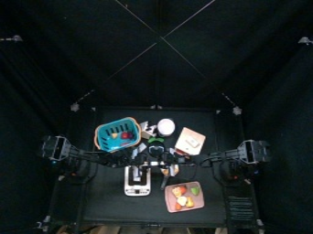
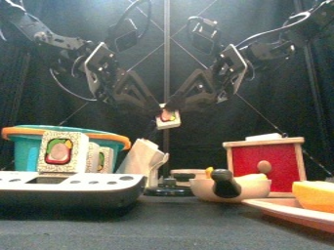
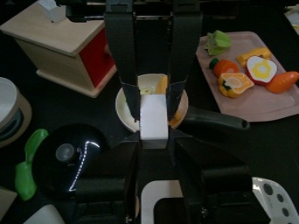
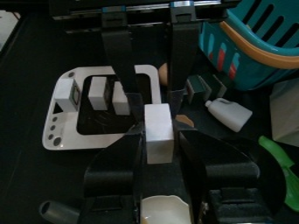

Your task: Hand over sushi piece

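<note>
Black curtains pen in a small black counter (image 1: pixel 146 203) crowded with toys. Above its middle, higher than the blue basket (image 2: pixel 29 146), the left gripper (image 2: pixel 154 105) and right gripper (image 2: pixel 183 105) meet, both clamped on the sushi piece (image 2: pixel 169 118) held between them, well clear of the pink tray (image 3: pixel 250 98) and the red-fronted wooden box (image 2: pixel 263 161).
</note>
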`<state>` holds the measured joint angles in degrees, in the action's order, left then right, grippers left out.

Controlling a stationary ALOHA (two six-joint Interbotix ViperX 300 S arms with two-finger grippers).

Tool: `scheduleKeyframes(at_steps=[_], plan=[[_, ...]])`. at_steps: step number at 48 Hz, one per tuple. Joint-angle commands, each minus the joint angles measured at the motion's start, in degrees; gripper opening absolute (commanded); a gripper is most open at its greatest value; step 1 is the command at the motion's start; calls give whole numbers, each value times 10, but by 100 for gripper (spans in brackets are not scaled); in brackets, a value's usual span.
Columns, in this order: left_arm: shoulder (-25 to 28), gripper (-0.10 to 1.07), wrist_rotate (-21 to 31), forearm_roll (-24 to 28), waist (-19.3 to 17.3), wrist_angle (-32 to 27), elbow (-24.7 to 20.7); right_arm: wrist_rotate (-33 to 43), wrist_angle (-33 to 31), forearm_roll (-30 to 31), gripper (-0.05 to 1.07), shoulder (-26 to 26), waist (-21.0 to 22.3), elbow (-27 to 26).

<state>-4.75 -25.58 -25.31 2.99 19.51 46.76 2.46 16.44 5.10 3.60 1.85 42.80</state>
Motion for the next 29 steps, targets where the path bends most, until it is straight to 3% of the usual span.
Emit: scheduleKeyframes(at_steps=[1, 12, 23, 29], plan=[[-3, 77, 1, 1, -2, 13, -13, -1, 0, 0, 47, 21, 0, -10], [-3, 96, 1, 1, -2, 18, -10, -1, -6, 0, 47, 22, -1, -9], [-3, 97, 1, 1, -2, 18, -4, -1, -10, 0, 47, 22, -1, -9], [-4, 97, 1, 1, -1, 22, 2, 3, -54, -4, 47, 34, -4, -9]])
